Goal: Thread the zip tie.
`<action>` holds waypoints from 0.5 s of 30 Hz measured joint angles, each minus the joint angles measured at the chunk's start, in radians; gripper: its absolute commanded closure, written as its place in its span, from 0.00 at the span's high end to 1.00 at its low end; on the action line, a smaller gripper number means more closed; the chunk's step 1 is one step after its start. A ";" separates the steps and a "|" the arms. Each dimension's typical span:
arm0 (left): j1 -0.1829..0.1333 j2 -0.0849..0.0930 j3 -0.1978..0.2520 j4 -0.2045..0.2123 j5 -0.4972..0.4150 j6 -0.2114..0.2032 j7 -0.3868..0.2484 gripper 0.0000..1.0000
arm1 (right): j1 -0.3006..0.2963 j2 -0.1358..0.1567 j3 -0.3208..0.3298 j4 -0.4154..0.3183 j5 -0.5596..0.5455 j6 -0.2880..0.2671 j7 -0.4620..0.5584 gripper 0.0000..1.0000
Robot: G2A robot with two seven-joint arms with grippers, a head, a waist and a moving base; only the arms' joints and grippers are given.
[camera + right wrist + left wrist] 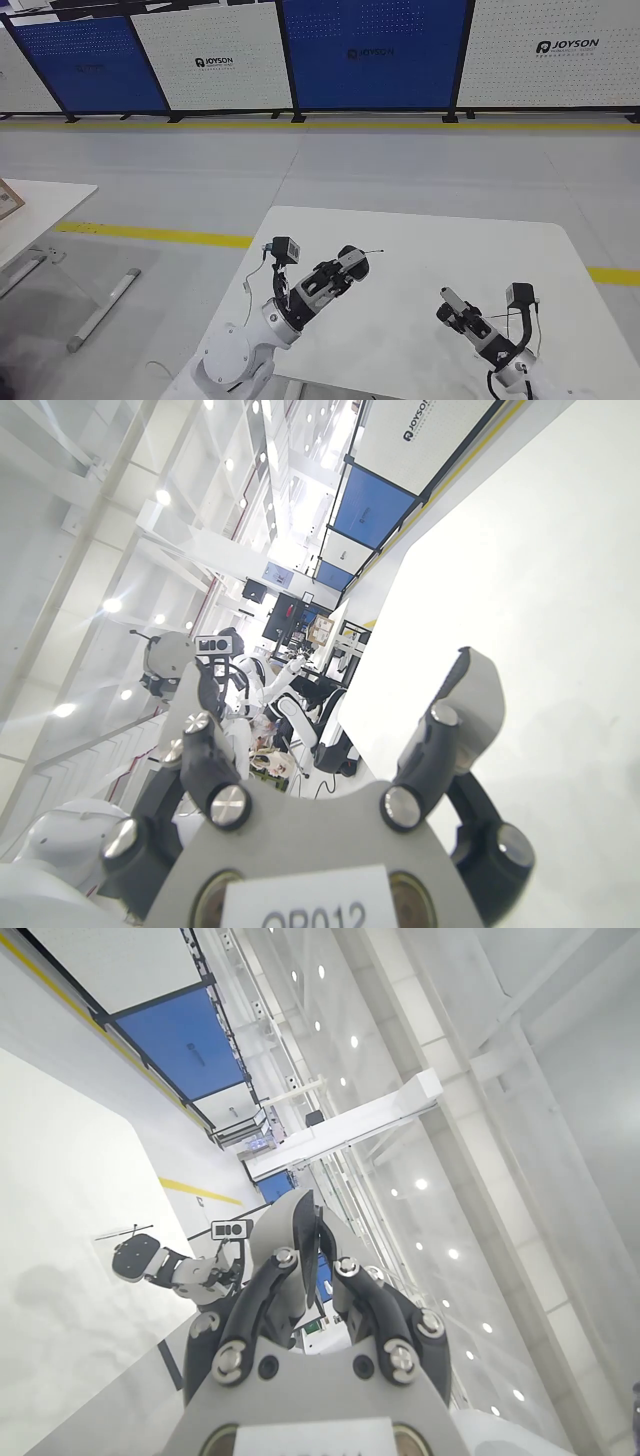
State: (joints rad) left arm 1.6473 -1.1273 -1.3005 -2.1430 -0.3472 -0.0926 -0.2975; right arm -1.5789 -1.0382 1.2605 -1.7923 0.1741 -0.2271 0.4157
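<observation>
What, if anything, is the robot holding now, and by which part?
The left gripper pinches the zip tie near one end; the right gripper holds nothing.

Table point(450, 240): white. Zip tie point(376, 251): black. Panels point(375, 50): alternating blue and white, perforated. Floor line point(150, 234): yellow.

White arms point(283, 318) with black joints point(303, 298) carried thin cables point(536, 325), and the left gripper point(314, 1213) and right gripper point(335, 665) had grey plates point(300, 830), black links point(250, 1298), silver screws point(227, 800), black-padded fingers point(477, 685).
</observation>
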 measured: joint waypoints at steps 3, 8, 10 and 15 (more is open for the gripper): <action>-0.007 0.001 0.011 0.019 0.037 0.037 -0.005 0.00 | 0.000 0.000 0.000 0.000 0.000 0.000 0.000 1.00; -0.025 -0.001 0.046 0.074 0.100 0.092 0.004 0.00 | 0.000 0.000 0.000 0.000 0.000 0.000 0.000 1.00; -0.030 -0.002 0.069 0.102 0.130 0.105 0.008 0.00 | 0.000 0.000 0.000 0.000 0.000 0.000 0.000 1.00; -0.048 -0.006 0.111 0.166 0.156 0.133 0.006 0.00 | 0.000 0.000 0.000 0.000 0.000 0.000 0.000 1.00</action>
State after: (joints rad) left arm 1.5991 -1.1330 -1.1897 -1.9767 -0.1915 0.0406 -0.2911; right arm -1.5789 -1.0382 1.2605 -1.7923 0.1741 -0.2271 0.4157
